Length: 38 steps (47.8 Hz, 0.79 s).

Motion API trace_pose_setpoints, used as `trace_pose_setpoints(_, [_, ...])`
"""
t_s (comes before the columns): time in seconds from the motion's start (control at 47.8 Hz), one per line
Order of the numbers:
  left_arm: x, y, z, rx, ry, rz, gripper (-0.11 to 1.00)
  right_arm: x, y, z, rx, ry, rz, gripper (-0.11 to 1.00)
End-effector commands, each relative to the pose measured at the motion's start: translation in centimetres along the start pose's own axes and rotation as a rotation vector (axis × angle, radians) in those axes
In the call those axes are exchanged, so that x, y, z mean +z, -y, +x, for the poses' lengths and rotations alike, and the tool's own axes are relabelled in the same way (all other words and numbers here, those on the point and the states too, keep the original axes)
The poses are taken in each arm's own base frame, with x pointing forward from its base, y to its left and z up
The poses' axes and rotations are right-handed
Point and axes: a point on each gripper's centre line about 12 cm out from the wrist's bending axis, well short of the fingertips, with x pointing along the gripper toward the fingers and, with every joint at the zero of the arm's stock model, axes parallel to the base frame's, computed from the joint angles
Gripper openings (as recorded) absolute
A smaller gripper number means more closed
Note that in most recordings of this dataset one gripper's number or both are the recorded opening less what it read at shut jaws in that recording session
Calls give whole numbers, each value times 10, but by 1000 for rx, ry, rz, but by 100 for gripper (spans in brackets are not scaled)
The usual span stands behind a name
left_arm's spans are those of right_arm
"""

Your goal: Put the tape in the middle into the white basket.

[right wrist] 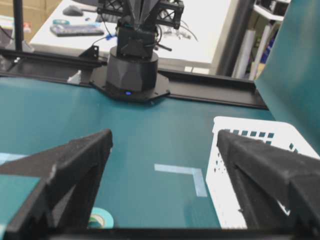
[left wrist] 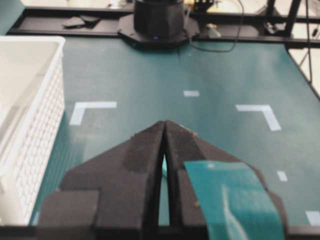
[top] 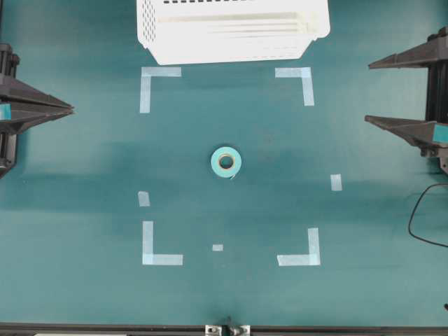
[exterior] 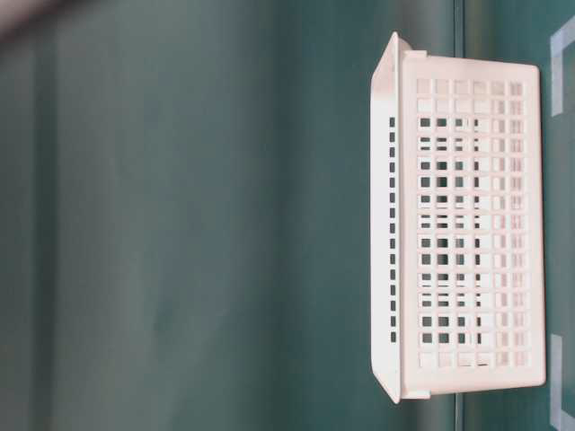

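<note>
Starting at my own fingertips: my right gripper point(top: 378, 92) has its jaws spread wide with nothing between them, sitting well out to the right of the tape point(top: 226, 162); my left gripper point(top: 70, 110) has its jaws pressed together on nothing, well out to the tape's left. So nothing grasped yet, pick-up step not begun, I'd call this the approach stage. The tape lies flat on the green table point(top: 91, 294), ring hole up, tan core showing, roughly centred inside the pale-blue corner marks point(top: 162, 242). From the right wrist view only a sliver of the tape shows at the bottom edge, under my left-hand finger point(right wrist: 70, 175), so I can't judge from there how well I'm lined up on it; the overhead says not lined up at all. Beyond the tape, the white basket point(top: 231, 31) sits at the far edge of the table, past the far pair of corner marks, open side up, and it looks empty from what the wrist views show. Next move as I read it: swing the right gripper in over the tape, drop with jaws straddling the ring wall or its outer rim, clench, lift clear, then carry past the tape's spot toward the basket and let go above the opening. Basket is far wider than the roll, so the drop is forgiving; the grasp on a low flat ring is the fiddly part.
</note>
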Motion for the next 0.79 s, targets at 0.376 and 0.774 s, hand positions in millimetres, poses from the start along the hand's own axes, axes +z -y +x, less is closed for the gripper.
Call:
trace_pose_setpoints(0.376, [-24, 0, -17, -3, -64, -11, -11, -10, 1, 17, -3, -6, 9, 98])
trace_pose_setpoints(0.774, [-54, 0, -33, -3, -169, -21, -11, -21, 1, 35, -5, -40, 29, 98])
